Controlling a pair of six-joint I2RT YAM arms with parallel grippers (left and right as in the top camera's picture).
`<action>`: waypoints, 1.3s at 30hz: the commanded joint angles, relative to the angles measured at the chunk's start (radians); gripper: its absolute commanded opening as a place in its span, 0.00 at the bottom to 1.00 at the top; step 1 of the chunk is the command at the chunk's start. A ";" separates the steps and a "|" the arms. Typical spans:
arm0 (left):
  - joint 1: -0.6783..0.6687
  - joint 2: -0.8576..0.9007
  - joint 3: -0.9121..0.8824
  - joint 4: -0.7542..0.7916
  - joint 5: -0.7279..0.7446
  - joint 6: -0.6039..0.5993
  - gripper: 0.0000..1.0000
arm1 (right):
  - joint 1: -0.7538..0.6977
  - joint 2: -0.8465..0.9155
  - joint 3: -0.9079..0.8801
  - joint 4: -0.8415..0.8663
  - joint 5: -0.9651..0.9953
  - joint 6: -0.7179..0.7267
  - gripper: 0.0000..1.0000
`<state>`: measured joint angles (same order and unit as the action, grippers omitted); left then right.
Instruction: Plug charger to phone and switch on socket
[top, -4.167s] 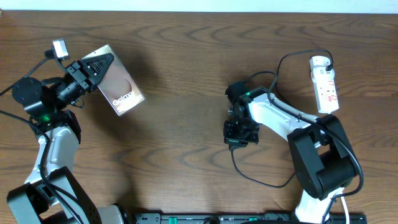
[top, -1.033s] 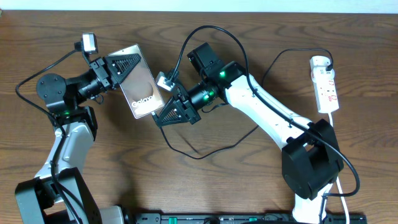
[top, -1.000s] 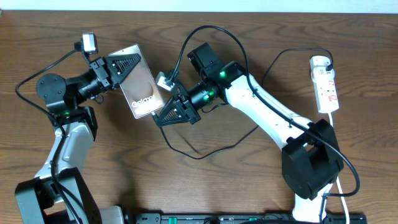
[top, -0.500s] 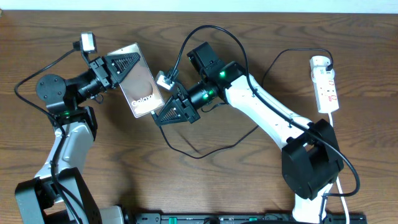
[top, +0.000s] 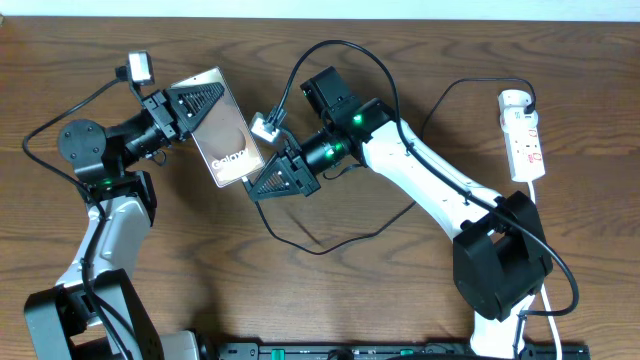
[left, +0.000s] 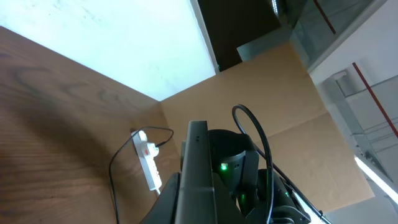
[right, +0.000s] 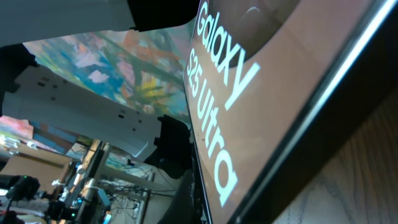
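Note:
My left gripper (top: 195, 108) is shut on the phone (top: 228, 135) and holds it tilted above the table, "Galaxy" face up. In the left wrist view the phone (left: 198, 171) shows edge-on between the fingers (left: 194, 208). My right gripper (top: 272, 180) is at the phone's lower edge, shut on the free end of the charger (top: 320, 250). The connector's bright tip shows between the gripper and the phone. The phone's face (right: 261, 74) fills part of the right wrist view. The black cable loops over the table to the socket (top: 523, 135), which also shows in the left wrist view (left: 149, 165).
The charger's black plug (top: 527, 98) sits in the socket's far end at the right of the table. The right arm's wrist camera, with its cable, is beside the phone. The socket's white cord (top: 548, 300) runs down toward the front edge.
Since the earliest frame, my right gripper has carried the cable end from the table's middle to the phone's lower edge, and the left arm has brought the phone rightward. Over the last second, almost nothing moved.

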<state>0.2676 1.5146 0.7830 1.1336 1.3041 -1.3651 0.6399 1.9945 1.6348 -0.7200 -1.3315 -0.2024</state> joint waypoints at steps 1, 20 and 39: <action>-0.009 -0.011 0.006 0.014 0.014 -0.025 0.07 | -0.006 0.002 0.004 0.014 -0.031 0.021 0.01; -0.009 -0.011 0.006 0.088 0.057 -0.024 0.07 | -0.011 0.002 0.004 0.040 -0.029 0.075 0.01; -0.010 -0.011 0.006 0.101 0.069 -0.023 0.07 | -0.024 0.002 0.004 0.105 -0.040 0.154 0.01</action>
<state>0.2741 1.5146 0.7830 1.2133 1.2903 -1.3800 0.6384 1.9945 1.6276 -0.6376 -1.3415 -0.0822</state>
